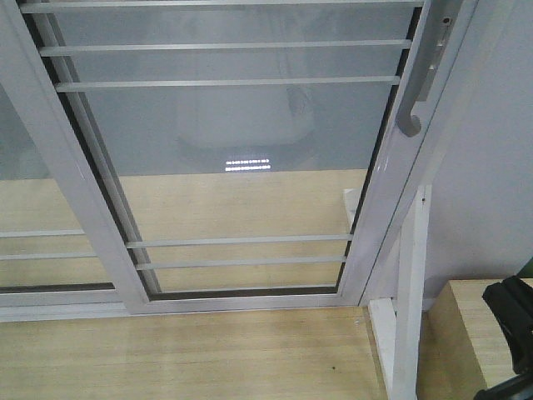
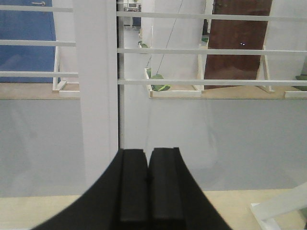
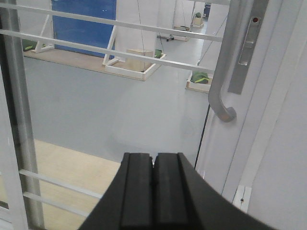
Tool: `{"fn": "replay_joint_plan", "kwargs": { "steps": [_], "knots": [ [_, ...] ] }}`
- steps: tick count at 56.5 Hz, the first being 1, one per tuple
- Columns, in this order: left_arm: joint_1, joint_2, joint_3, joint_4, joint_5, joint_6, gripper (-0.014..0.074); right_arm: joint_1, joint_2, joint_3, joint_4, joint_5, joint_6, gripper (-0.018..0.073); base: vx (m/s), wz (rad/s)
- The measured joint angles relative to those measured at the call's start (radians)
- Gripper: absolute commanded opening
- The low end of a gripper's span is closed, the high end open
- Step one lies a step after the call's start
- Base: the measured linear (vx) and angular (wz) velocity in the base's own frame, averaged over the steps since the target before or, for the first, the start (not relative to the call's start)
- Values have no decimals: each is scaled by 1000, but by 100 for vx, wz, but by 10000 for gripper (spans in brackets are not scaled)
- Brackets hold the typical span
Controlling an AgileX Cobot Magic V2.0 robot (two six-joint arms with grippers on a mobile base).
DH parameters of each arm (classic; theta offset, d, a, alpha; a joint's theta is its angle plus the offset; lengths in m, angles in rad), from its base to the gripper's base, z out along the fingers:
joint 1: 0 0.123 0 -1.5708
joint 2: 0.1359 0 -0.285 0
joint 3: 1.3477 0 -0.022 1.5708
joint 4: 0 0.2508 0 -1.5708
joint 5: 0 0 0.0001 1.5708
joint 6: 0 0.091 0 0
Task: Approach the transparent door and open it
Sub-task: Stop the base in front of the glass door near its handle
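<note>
The transparent door (image 1: 241, 150) fills the front view: clear glass with thin horizontal white bars in a glossy white frame. Its grey J-shaped handle (image 1: 414, 104) hangs on the right stile, which meets the jamb. In the right wrist view the handle (image 3: 218, 81) is above and to the right of my right gripper (image 3: 153, 157), which is shut, empty and apart from it. My left gripper (image 2: 147, 153) is shut and empty, facing a white upright stile (image 2: 98, 96) between glass panes. Neither gripper touches the door.
A second white-framed glass panel without a handle (image 1: 33, 208) overlaps on the left. A white jamb post with a braced foot (image 1: 408, 283) stands to the right, beside a light wooden block (image 1: 462, 333). A black arm part (image 1: 512, 329) shows at lower right. The floor is wooden.
</note>
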Motion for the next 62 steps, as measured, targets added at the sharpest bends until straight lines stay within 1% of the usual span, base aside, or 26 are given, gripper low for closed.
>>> {"fn": "replay_joint_plan", "kwargs": {
  "steps": [11,22,38,58,62],
  "knots": [
    [0,0,0,0,0,0,-6,0,0,0,0,-22,0,-4,0,0],
    [0,0,0,0,0,0,-6,0,0,0,0,-161,0,-4,0,0],
    [0,0,0,0,0,0,-6,0,0,0,0,-288,0,-4,0,0],
    [0,0,0,0,0,0,-6,0,0,0,0,-301,0,-4,0,0],
    [0,0,0,0,-3,0,-6,0,0,0,0,-301,-15,-4,0,0]
  ]
}}
